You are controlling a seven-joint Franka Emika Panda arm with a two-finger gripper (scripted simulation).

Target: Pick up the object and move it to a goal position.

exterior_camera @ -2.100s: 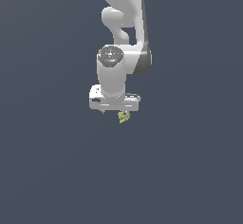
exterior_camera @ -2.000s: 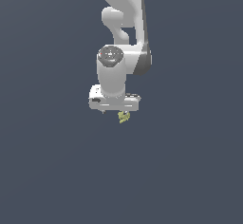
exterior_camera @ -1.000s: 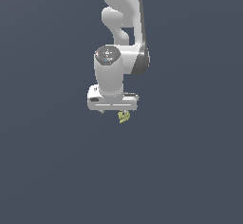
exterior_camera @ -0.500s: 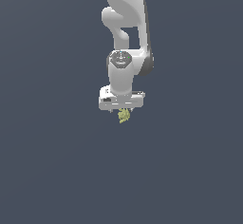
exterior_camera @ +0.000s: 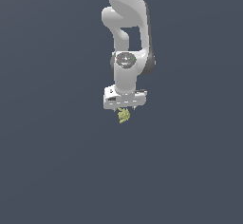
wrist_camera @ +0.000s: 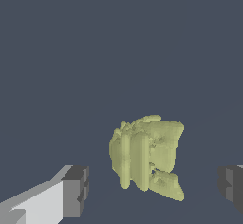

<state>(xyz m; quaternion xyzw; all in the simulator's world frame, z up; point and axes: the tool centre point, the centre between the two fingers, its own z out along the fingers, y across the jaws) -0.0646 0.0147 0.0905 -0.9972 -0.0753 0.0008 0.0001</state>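
While the hand (wrist_camera: 152,190) gapes, the object (wrist_camera: 146,157) sits between its fingers.

- All around me lies one flat backdrop (exterior_camera: 52,171), dark slate blue; no seam, edge or corner breaks it
- Its light is even; I see no shadow on it
- My wrist view shows the same plain tone

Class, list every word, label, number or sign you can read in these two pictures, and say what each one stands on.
None: no readable text in either view.
The white gripper is unmarked.
The yellow-green object bears no print.
The round patch on the arm's wrist joint is too blurred to tell whether it holds any lettering.
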